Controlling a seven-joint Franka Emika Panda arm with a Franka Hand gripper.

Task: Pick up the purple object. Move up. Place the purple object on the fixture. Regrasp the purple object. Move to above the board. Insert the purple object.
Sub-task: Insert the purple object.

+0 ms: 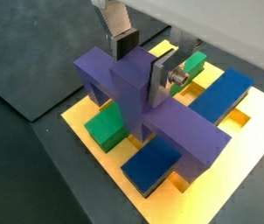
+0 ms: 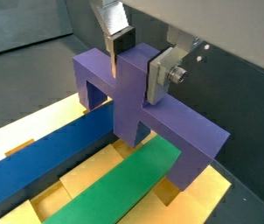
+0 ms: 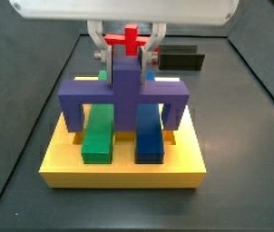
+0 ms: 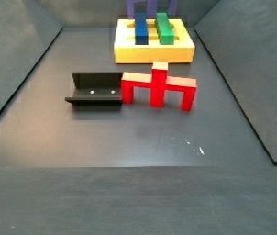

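I'm on the last step: pushing the purple object [image 3: 123, 91] into the board [image 3: 123, 166].

From the left, the fixture [image 4: 95, 90] sits bare near the middle of the desk, and the red pronged piece [image 4: 160, 87] stands just beside it. The board is at the far edge. My gripper [image 1: 142, 61] is above it, clenched on the purple object's middle stub. Its legs go down beside the green bar [image 3: 97, 134] and blue bar [image 3: 150, 134]. I think only pushing down and letting go are left. I see no writing.

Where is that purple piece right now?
The purple object is held between the gripper fingers, over the yellow board. In a side view its legs straddle the green bar and the blue bar on the board.
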